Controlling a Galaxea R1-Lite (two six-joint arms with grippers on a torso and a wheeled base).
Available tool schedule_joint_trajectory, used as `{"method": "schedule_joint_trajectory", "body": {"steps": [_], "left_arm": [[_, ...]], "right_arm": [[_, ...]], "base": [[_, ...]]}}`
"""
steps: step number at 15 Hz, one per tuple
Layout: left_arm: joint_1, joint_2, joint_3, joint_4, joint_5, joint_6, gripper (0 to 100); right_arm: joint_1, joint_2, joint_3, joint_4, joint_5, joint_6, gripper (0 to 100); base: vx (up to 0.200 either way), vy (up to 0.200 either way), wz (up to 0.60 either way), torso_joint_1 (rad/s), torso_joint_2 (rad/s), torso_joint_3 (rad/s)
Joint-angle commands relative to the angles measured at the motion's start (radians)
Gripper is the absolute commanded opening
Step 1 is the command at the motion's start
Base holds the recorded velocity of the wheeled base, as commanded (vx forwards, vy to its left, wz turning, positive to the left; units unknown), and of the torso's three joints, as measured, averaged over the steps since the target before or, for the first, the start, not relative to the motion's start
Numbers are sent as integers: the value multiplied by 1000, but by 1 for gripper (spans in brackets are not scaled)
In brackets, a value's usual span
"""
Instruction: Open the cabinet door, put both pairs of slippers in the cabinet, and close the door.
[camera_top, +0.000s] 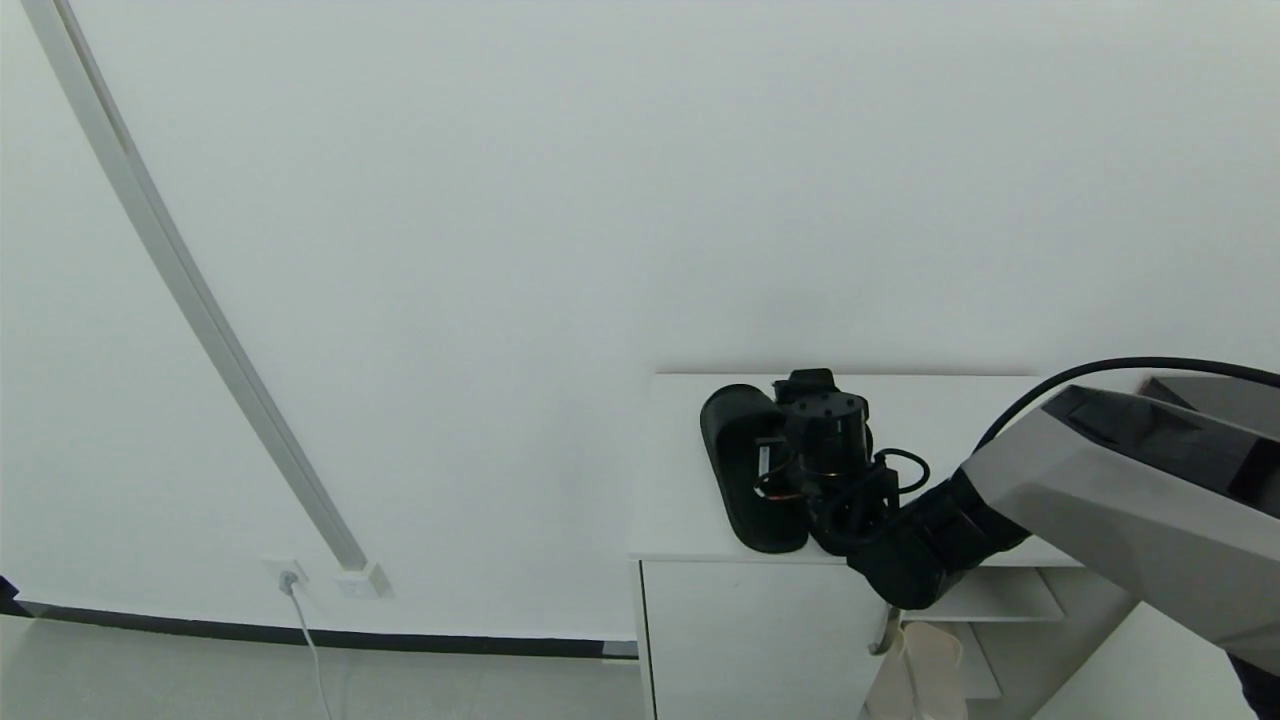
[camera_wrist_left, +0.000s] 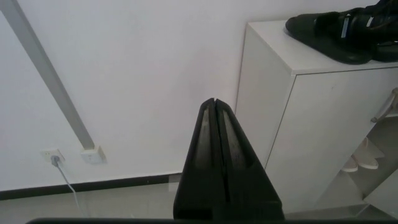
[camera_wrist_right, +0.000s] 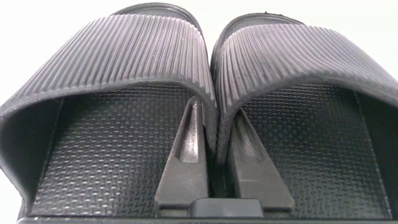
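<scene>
My right hand (camera_wrist_right: 216, 121) pinches the black slippers (camera_top: 745, 480) together by their inner walls, a finger in each, atop the cabinet (camera_top: 680, 500); my left hand (camera_wrist_left: 214, 109), pressed closed, hangs empty near it

The white cabinet (camera_top: 690, 500) is standing on the floor (camera_top: 150, 670), and a pair of black slippers (camera_top: 745, 470) is lying on its top, toward its left end. What seems to be a pale pair (camera_wrist_left: 360, 158) is sitting on a shelf inside it.

Head view is looking down on the cabinet (camera_top: 680, 480); left wrist view is facing it from lower, farther off; right wrist view is hugging the black slippers (camera_wrist_right: 124, 74) all three are showing.
</scene>
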Motion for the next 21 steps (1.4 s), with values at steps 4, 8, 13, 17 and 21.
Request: {"method": "schedule_joint_trajectory", "body": {"steps": [4, 8, 13, 17, 21], "left_arm": [[0, 1, 0, 0, 0, -1, 0], [0, 1, 0, 0, 0, -1, 0], [0, 1, 0, -2, 0, -3, 0], [0, 1, 0, -2, 25, -11, 0], [0, 1, 0, -2, 28, -12, 0]], "right_arm": [[2, -126, 116, -22, 74, 5, 0], [13, -457, 444, -31, 232, 2, 0], [147, -652, 686, -20, 247, -4, 0], [187, -632, 700, -22, 245, -3, 0], [187, -626, 700, -23, 245, 2, 0]], "base": [[0, 0, 0, 0, 0, 0], [0, 0, 0, 0, 0, 0], [0, 0, 0, 0, 0, 0], [0, 0, 0, 0, 0, 0], [0, 0, 0, 0, 0, 0]]}}
